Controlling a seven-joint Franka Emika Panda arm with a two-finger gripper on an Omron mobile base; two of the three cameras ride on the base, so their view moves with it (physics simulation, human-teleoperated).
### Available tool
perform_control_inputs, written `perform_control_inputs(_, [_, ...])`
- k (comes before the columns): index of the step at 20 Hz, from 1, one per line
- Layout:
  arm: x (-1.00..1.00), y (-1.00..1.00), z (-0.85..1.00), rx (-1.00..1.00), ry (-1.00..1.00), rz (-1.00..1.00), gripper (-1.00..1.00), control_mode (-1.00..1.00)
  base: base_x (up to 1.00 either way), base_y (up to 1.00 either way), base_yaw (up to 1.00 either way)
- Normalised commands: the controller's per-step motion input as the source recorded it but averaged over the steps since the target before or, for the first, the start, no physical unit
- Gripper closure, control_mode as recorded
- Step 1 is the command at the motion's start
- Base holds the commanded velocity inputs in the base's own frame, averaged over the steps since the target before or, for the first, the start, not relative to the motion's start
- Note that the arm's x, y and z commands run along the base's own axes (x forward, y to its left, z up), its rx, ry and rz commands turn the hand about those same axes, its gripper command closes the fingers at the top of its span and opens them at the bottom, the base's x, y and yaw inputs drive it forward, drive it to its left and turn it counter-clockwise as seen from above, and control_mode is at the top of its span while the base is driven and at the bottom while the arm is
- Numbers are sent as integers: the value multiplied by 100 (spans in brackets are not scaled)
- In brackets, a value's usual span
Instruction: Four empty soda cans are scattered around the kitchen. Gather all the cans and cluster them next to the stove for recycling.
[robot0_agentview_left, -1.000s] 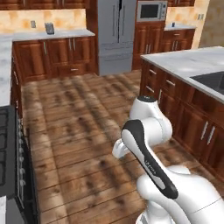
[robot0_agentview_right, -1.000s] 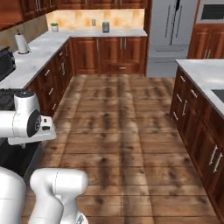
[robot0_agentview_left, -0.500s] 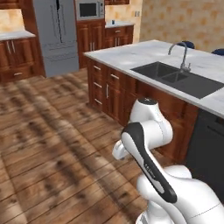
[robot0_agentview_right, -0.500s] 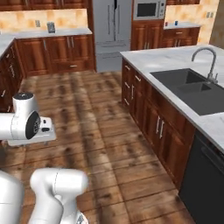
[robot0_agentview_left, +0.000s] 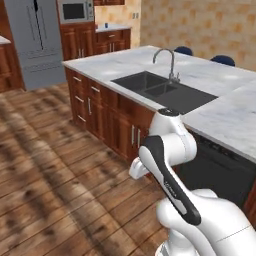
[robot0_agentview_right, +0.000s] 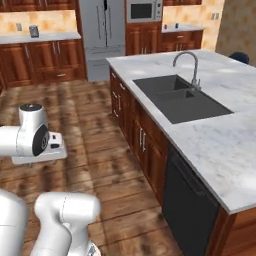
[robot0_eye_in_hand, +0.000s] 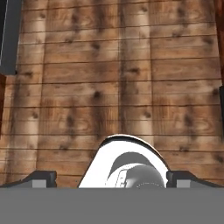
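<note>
Presently: end effector fingers apart, empty, over floor. Worktop w/ sink at 2 o'clock; no cans or stove seen. Judged: scan worktops while driving, arm tucked.

readable text: none | labels/brands: none legible | numbers/signs: none | microwave front: too small and blurred to read | small items on back counter: no legible marks
</note>
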Motion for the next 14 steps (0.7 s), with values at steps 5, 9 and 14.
perform_control_inputs(5, [0,0,0,0,0,0,-100,100,-48,-100,-20])
perform_control_inputs(9, [0,0,0,0,0,0,-100,100,0,-100,-13])
perform_control_inputs(14, [0,0,0,0,0,0,-100,100,-23,-100,-2])
